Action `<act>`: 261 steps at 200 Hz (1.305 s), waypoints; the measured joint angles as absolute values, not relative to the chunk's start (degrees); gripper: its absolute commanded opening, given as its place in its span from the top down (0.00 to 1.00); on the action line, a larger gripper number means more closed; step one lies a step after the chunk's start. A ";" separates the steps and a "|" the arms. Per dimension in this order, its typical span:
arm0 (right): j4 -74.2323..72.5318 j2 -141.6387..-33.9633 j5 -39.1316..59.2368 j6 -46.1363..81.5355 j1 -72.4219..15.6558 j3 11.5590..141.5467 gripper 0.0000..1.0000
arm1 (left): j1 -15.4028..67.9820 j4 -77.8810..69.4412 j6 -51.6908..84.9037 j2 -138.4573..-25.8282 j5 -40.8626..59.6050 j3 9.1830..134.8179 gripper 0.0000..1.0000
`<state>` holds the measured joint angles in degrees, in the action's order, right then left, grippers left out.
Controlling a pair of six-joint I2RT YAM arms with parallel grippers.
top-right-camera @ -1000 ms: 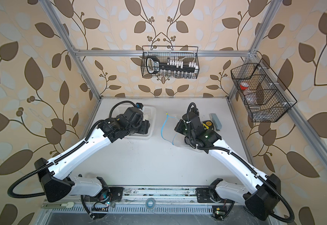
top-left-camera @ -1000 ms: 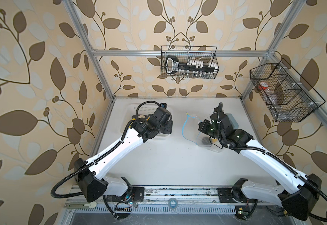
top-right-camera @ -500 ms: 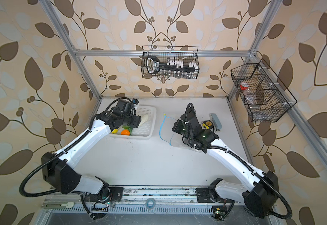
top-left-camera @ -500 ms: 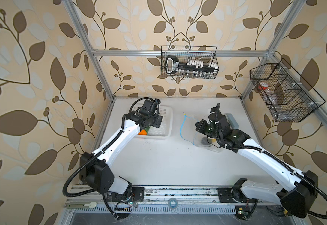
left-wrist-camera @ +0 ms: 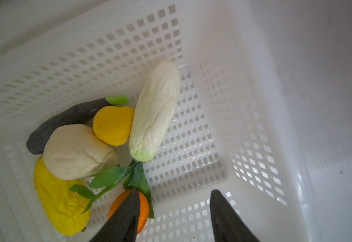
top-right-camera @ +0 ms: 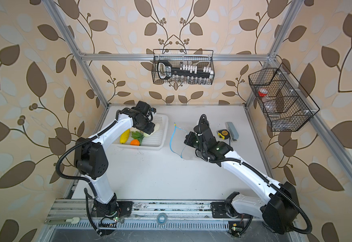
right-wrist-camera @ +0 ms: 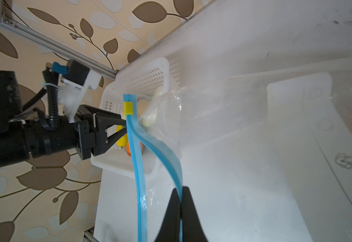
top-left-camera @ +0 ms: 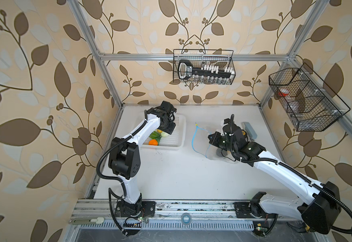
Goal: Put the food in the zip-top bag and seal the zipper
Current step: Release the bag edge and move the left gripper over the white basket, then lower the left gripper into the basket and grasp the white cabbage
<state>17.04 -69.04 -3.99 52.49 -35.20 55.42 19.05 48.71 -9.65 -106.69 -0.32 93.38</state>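
Left gripper (left-wrist-camera: 174, 194): jaws apart, empty, above the white perforated plastic basket (left-wrist-camera: 254, 125).
Toy food: round orange fruit (left-wrist-camera: 144, 207), well below the fingers; pale cucumber (left-wrist-camera: 156, 113) nearby.
Clear crinkly zip-top bag (right-wrist-camera: 223, 130): on the white table (top-left-camera: 181, 171), right of the basket, mouth gaping.
Right gripper (right-wrist-camera: 180, 191): pinched tight on the thin blue zipper strip (right-wrist-camera: 137, 167).

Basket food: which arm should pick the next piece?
Left. The left gripper hangs open above the white basket, one of its fingers over the orange. The right gripper is shut on the zipper, holding the zip-top bag's mouth apart.
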 measured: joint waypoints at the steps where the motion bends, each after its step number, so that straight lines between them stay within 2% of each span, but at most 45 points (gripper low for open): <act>1: 17.02 -69.06 -3.99 52.49 -35.20 55.42 1.00 | 19.03 48.75 -9.72 -106.96 -0.34 93.49 0.46; 27: 16.25 -69.08 -3.77 52.49 -35.18 54.85 1.00 | 17.80 49.60 -10.26 -110.54 -0.38 93.78 0.43; 49: 16.05 -69.08 -3.38 52.47 -35.14 54.30 1.00 | 16.16 49.52 -10.22 -111.72 -0.34 93.78 0.46; 105: 16.01 -69.08 -2.90 52.45 -34.46 54.19 1.00 | 13.52 49.34 -9.98 -116.29 1.17 97.21 0.43; 231: 16.05 -69.47 -2.33 52.16 -32.45 54.19 1.00 | 13.52 48.93 -8.84 -122.91 6.61 100.42 0.39; 261: 16.08 -69.80 -2.31 52.18 -32.45 54.19 1.00 | 13.52 48.97 -8.38 -123.39 8.43 100.47 0.36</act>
<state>16.08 -69.80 -2.31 52.18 -32.45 54.19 13.52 48.97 -8.38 -123.39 8.43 100.47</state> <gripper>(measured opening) 0.047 0.627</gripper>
